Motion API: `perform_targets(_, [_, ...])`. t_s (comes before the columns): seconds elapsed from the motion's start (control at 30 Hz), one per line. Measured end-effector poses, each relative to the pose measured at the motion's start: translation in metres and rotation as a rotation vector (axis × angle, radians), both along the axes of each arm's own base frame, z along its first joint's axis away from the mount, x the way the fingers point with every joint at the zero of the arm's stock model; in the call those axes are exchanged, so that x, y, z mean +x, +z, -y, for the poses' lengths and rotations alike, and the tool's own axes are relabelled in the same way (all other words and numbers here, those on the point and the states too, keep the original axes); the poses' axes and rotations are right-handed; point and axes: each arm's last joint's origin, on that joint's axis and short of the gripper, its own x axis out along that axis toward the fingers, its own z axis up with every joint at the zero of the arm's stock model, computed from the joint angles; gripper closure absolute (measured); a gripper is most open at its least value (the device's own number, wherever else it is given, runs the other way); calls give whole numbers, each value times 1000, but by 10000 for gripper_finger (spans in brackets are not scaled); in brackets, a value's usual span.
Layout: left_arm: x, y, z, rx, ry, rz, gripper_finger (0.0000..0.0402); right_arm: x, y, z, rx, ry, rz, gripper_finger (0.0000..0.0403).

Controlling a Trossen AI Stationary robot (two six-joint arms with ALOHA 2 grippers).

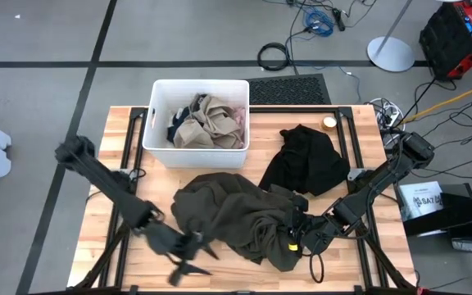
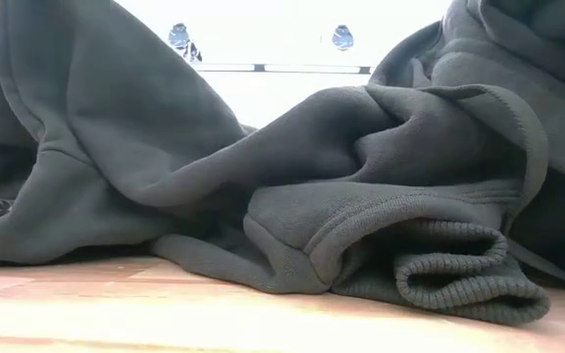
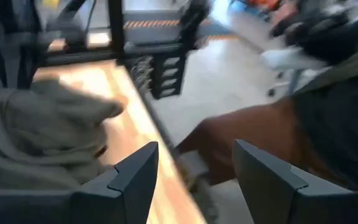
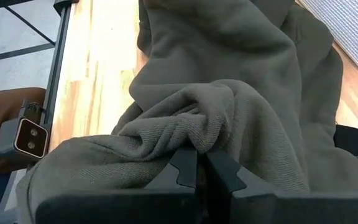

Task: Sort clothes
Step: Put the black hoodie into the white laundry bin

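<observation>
A dark olive green garment [image 1: 236, 213] lies crumpled on the wooden table's middle and fills the low view [image 2: 263, 176], where its ribbed cuff [image 2: 459, 270] rests on the wood. My right gripper [image 1: 295, 239] is shut on its near right part. My left gripper [image 1: 188, 264] hovers open by the table's near edge, just left of the garment, with nothing between its fingers [image 3: 196, 149]. A black garment [image 1: 303, 160] lies at the right. Tan, pink and navy clothes are piled in the white bin [image 1: 158, 123]. My right gripper pinches a bunched fold of the olive garment [image 4: 197, 140] between its two fingers, which meet on it [image 4: 199, 163]. The fingers slant down from the table's right side. The fold is gathered up at the fingers, and the rest of the garment lies slack on the table.
The white bin stands at the table's far middle. A small round object [image 1: 329, 123] sits at the far right corner. Bare wood [image 1: 121, 139] shows left of the bin and along the near left edge. The black frame rails [image 1: 133, 164] run along the table's sides.
</observation>
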Motion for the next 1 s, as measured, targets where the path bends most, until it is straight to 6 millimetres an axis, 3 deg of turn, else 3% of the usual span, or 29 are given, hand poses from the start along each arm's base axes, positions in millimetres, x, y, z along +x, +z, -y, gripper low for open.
perform_targets(0.1, [26, -29, 4, 19, 49, -29, 187, 0, 0, 0, 1, 0, 1, 403])
perform_targets(0.23, [57, -67, -9, 26, 153, -134, 187, 1, 0, 1, 2, -7, 6, 403])
perform_targets(0.4, [80, -96, -19, -91, 235, -218, 187, 2, 1, 2, -12, -21, 15, 403])
perform_targets(0.57, [91, -104, -1, -179, 131, -170, 187, 2, 1, 2, -13, -22, 15, 403])
perform_targets(0.83, [110, -108, 15, -54, 108, -144, 187, 4, 1, 4, -8, -31, 15, 403])
perform_targets(1.0, [126, -123, 9, 67, 271, -273, 187, 4, 1, 4, 6, -15, 9, 403])
